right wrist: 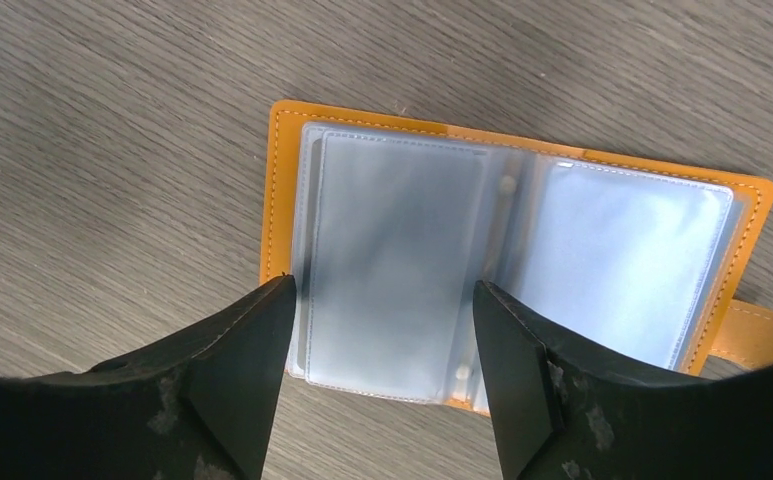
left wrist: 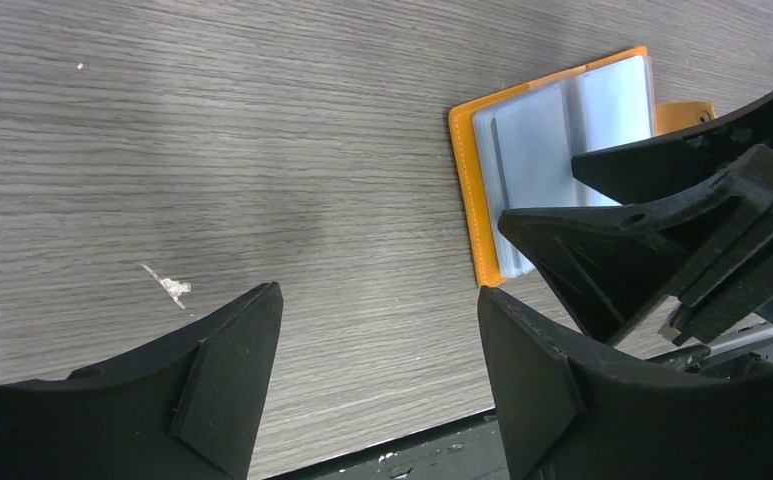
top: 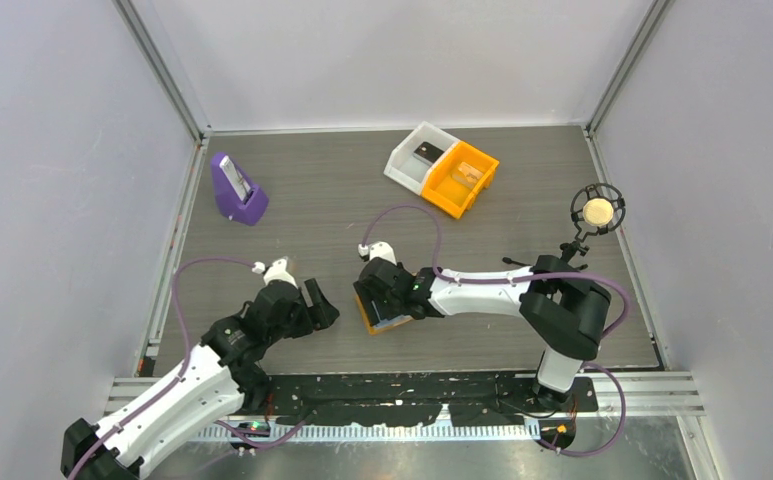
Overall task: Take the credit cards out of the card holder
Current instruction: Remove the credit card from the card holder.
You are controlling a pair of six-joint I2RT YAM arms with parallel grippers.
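Lying open like a book on the table (top: pixel 292 200), close to its near edge and about midway across, the card holder (right wrist: pixel 512 250) sits directly under the right gripper (right wrist: pixel 382 290). That gripper's fingers stand apart, straddling the left page and holding nothing. The left gripper (left wrist: pixel 377 295) is also spread wide and empty, hovering over bare wood just beside the holder.

The holder looks light and thin, so it would probably slide or lift with any pull unless one arm pins it. Its orange cover seems fairly stiff. The clear sleeves (right wrist: pixel 392 260) inside look soft, glossy and slippery, and they are stacked loosely. Whether cards sit in them I cannot tell. A pinch at a sleeve's open edge, or on a card's exposed corner, seems the best hold. The strap (right wrist: pixel 762 325) or the cover rim looks better for pinning.

The near table edge is close, so pulling toward the far side looks safer. The white bin (top: pixel 407 160), orange bin (top: pixel 462 185) and purple stand (top: pixel 237 195) are well apart from the holder.
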